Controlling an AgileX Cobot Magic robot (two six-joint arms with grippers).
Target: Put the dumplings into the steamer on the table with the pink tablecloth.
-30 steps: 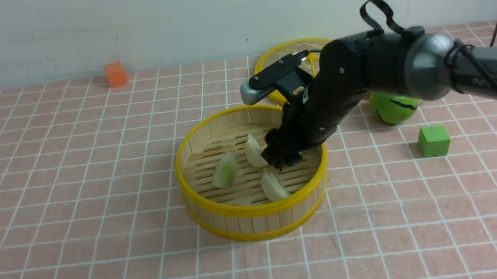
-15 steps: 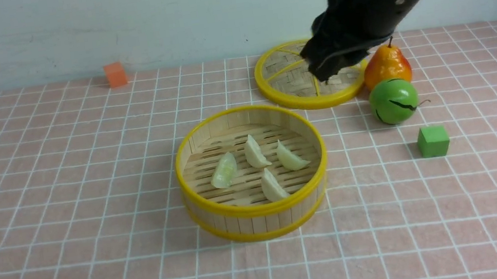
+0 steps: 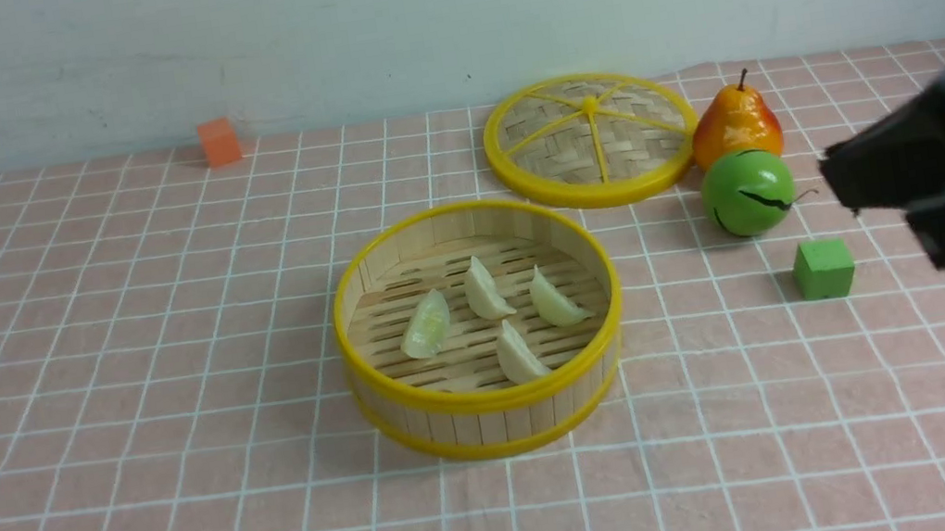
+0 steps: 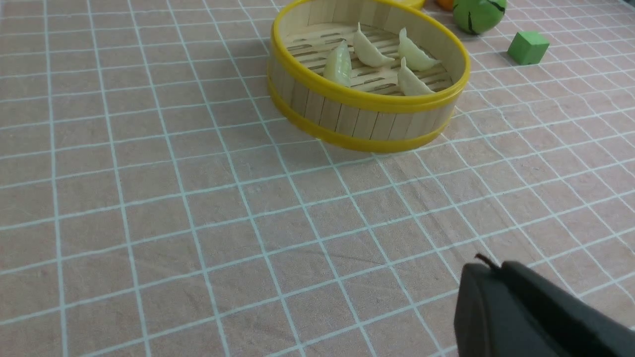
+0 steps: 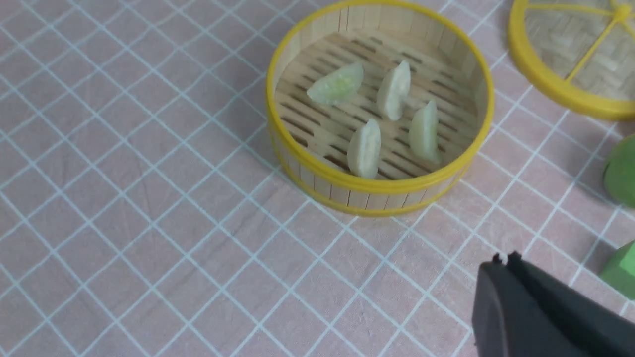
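Observation:
The steamer (image 3: pixel 492 398) stands mid-table on the pink grid tablecloth (image 3: pixel 127 401). Several pale dumplings lie on its slatted bottom: one at the left (image 3: pixel 426 326), one in the middle (image 3: pixel 484 290), one at the right (image 3: pixel 554 298) and one nearest me (image 3: pixel 519 354). My right gripper (image 3: pixel 839 178) is shut and empty, blurred, in the air at the far right above the green cube. In the right wrist view its tips (image 5: pixel 503 259) are together, well off the steamer (image 5: pixel 377 191). My left gripper (image 4: pixel 488 267) is shut and empty above bare cloth, well short of the steamer (image 4: pixel 367 116).
The flat woven lid (image 3: pixel 590 140) lies behind the steamer to the right. A pear (image 3: pixel 735 125), a green round fruit (image 3: pixel 748 192) and a green cube (image 3: pixel 824 269) sit right of it. An orange cube (image 3: pixel 219 141) sits by the back wall.
My right gripper left a dumpling in the steamer, rose out of it, passed over the lid and swung to the far right. The other dumplings have not moved.

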